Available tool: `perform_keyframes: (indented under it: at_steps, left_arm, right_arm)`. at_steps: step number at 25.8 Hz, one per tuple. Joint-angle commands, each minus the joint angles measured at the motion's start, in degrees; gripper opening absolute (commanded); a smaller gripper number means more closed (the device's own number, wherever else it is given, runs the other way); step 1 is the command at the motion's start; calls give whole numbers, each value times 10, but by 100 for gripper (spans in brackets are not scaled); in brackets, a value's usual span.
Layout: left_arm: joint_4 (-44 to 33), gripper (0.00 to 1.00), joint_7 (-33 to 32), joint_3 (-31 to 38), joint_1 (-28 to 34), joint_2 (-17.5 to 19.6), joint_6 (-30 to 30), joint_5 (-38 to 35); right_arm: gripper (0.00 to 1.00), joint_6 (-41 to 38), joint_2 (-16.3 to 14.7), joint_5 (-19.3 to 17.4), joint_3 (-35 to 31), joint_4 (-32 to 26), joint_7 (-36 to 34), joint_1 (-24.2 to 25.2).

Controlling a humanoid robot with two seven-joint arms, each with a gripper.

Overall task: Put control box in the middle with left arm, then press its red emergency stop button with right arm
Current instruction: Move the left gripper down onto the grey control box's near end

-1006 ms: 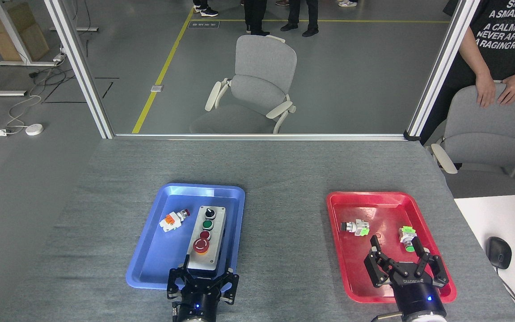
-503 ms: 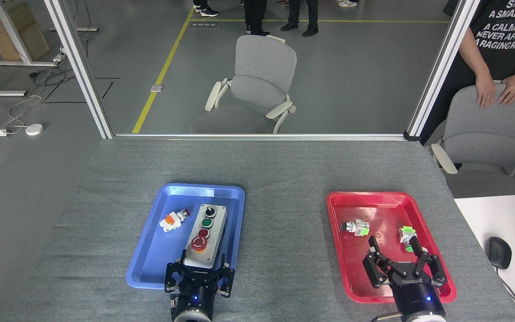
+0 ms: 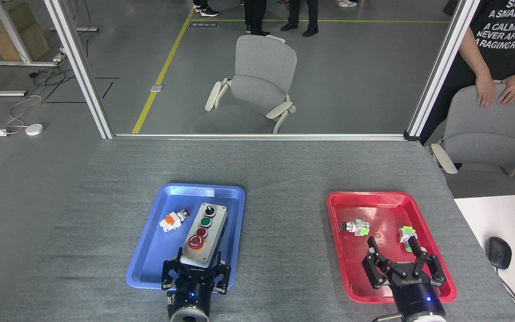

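Over on the blue plastic tray (image 3: 150, 250), the long pale grey control box with the black base (image 3: 204, 235) sits along the right side, knob end pointing away from the robot. Its big red mushroom emergency stop button with the yellow ring (image 3: 196, 242) is the one nearest the robot. The left black clawed gripper (image 3: 196, 264) has its claws on either side of the box's near end, looks like it's pinching it. A small orange-and-white push-button part (image 3: 173, 220) lies loose beside the box in the same tray. The bare grey felt tabletop in the middle (image 3: 284, 241) separates the trays. The right black gripper with white lettering (image 3: 403, 264) hangs over the red plastic tray (image 3: 351, 286) with claws spread wide, near two small green-bodied button parts (image 3: 356, 227).
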Motion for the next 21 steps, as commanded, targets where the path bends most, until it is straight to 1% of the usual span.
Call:
perform_keyframes:
  at_steps: [1, 5, 10, 15, 21]
  left_arm:
    - [1, 99, 1, 1, -1, 1, 0, 0]
    - [1, 99, 1, 1, -4, 2, 1, 1]
    - [0, 99, 2, 19, -7, 2, 0, 1]
    - [2, 99, 3, 19, -9, 3, -1, 1]
    - [14, 99, 3, 18, -10, 2, -2, 2]
  right_arm:
    - [99, -6, -1, -2, 1, -2, 0, 0]
    - [99, -5, 6, -1, 0, -2, 0, 0]
    - [99, -5, 1, -2, 2, -7, 0, 1]
    - [99, -3, 3, -2, 0, -8, 0, 12]
    - [99, -4, 3, -3, -5, -7, 0, 11]
